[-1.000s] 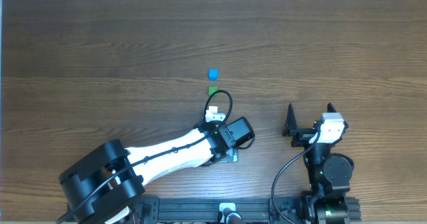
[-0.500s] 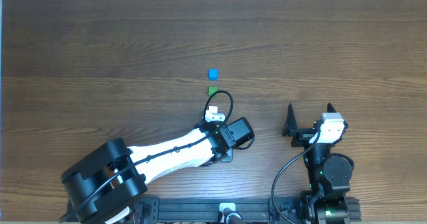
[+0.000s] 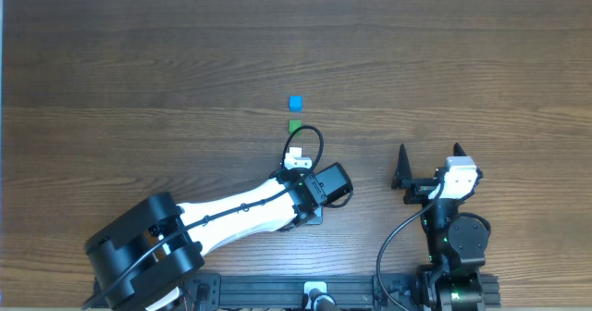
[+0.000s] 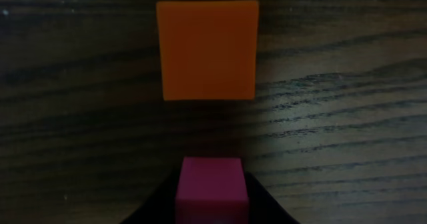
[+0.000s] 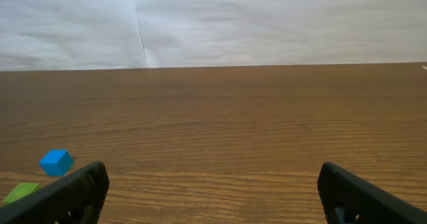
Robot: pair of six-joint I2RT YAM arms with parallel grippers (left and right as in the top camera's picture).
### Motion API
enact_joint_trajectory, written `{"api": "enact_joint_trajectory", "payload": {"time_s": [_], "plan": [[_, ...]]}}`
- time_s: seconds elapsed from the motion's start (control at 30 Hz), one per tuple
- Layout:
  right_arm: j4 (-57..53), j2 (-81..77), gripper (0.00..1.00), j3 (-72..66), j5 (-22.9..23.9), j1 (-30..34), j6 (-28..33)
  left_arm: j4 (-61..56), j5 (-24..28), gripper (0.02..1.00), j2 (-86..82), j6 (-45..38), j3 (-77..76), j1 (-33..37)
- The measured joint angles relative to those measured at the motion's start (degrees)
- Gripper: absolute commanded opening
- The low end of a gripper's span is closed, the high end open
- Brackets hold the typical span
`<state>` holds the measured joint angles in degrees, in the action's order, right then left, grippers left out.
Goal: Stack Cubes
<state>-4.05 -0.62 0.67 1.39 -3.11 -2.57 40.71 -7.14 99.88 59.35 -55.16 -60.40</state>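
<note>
Since a second ago the left arm has stayed in place while its fingers have drawn together. The cubes and the right arm lie as they did.

The top view gives the blue cube [image 3: 295, 103] and, near it on the side toward the arms, the green cube [image 3: 294, 126], with the left tool [image 3: 297, 157] close by the green one. Under that arm, the left wrist view adds two more: an orange cube [image 4: 207, 49] flat on the table [image 4: 347, 104], and a magenta cube [image 4: 211, 184] nearer the camera, apart from the orange one. The right wrist view catches blue and green from low down, off to one side.

The left tool's dark fingers [image 4: 265, 204] press against the magenta cube's two sides, clamped on it. Whether it rests on the table I cannot tell. The right tool [image 5: 213, 194] stands well apart from the cubes, fingers spread wide, gripping nothing.

The cubes are plain, matte and sharp-edged. The table is dark brown wood with long streaked grain.
</note>
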Motion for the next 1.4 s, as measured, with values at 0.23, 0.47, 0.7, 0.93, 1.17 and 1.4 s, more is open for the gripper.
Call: {"api": "enact_joint_trajectory", "payload": {"time_s": [0.23,0.47,0.7,0.93,1.17,1.4], "plan": [[0.0,0.0,0.993,0.0,0.0,0.0,0.0,0.0,0.0,0.115,0.0,0.0,0.0,0.0],[0.0,0.0,0.993,0.0,0.0,0.0,0.0,10.3,-0.7,0.042,-1.5,0.0,-6.2,2.9],[0.0,0.0,0.993,0.0,0.0,0.0,0.0,16.6,-2.6,0.042,-2.8,-0.9,-19.5,7.3],[0.0,0.0,0.991,0.0,0.0,0.0,0.1,12.8,-2.8,0.040,-2.2,-4.6,-22.1,13.0],[0.0,0.0,0.991,0.0,0.0,0.0,0.0,10.7,-1.2,0.040,3.9,-8.0,-22.2,16.0],[0.0,0.0,0.991,0.0,0.0,0.0,0.0,10.7,0.2,0.040,6.3,-9.6,-22.2,16.8]]}}
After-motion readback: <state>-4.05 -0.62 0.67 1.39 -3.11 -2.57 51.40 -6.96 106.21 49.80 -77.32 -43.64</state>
